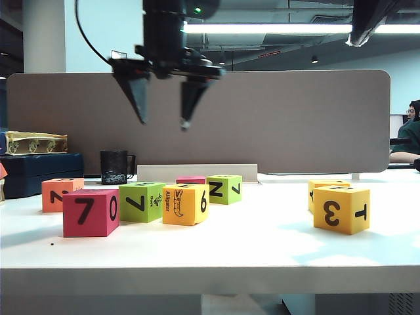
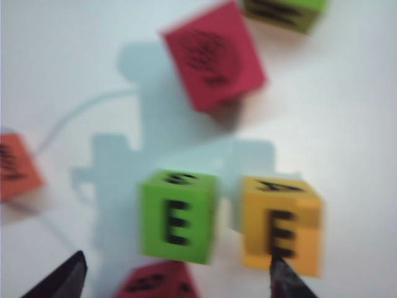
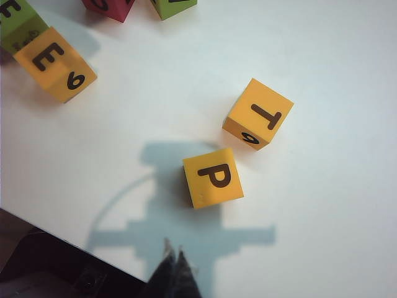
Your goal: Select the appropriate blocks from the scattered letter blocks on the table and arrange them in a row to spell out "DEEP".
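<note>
1. Left gripper point(image 1: 162, 105) hangs high above the left half of the table point(image 1: 262, 249), jaws spread wide, holding nothing. In its wrist view the fingertips point(image 2: 65, 279) straddle open air above the cubes.
2. Far left, toward the back edge: orange cube point(image 1: 61, 193), apart from the rest. Larger red cube point(image 1: 90, 211) sits nearer the front edge.
3. Lime-green cube point(image 1: 142, 201), top face "E" point(image 2: 178, 214), stands just beside the yellow-orange alligator cube point(image 1: 186, 203), also "E" up point(image 2: 282, 231). A narrow gap shows between them. This reads as the middle pair of DEEP, placed.
4. Right half of the table: the "P" cube point(image 3: 213, 177) lies well apart from the pair, with a "T" cube point(image 3: 258, 114) near it.
5. Right gripper point(image 3: 173, 268) hovers over the front edge by the "P" cube, fingers pressed together, empty.
6. Judgement: roughly half done. No "D" face is visible from here; D and P are left to bring in.
</note>
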